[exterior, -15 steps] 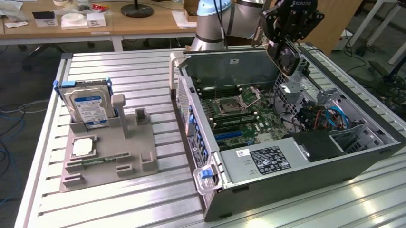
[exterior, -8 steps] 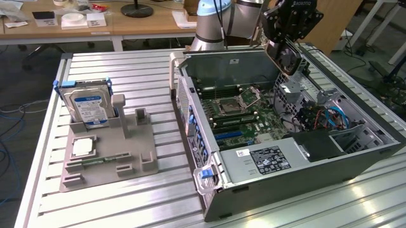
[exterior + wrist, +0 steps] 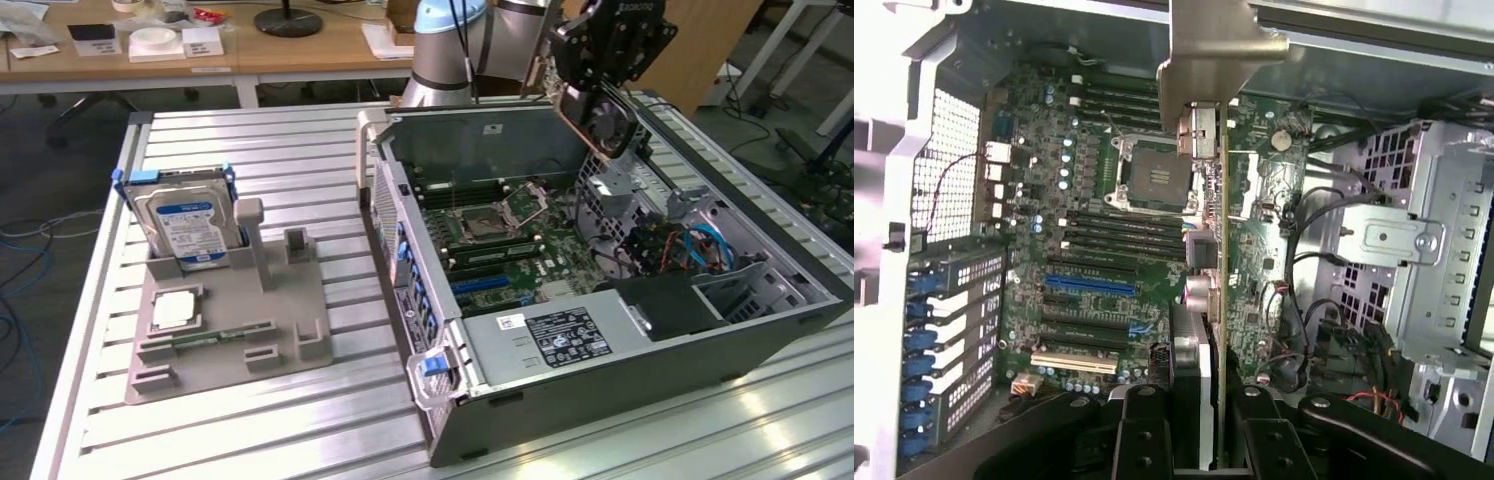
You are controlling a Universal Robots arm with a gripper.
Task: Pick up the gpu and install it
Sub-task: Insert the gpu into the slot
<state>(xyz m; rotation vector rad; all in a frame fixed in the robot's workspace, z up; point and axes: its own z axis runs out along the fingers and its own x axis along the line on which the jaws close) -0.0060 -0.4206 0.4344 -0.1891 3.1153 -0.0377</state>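
The gpu [image 3: 607, 120] hangs edge-on over the open computer case [image 3: 747, 330], above the motherboard [image 3: 1094, 230], with its silvery bracket [image 3: 1214, 60] at the end far from the wrist. The tool [image 3: 1209, 425] is partly closed, its fingers clamped on the card. Beside the case on the desk [image 3: 267, 150], a grey holder [image 3: 300, 300] carries a hard drive [image 3: 187, 220].

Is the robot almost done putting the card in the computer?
Partway. Picked up: the hand grips the thin green card with a silvery bracket, above the open grey computer case. In hand: it hangs over the green motherboard. Left: the card sits in no slot yet.
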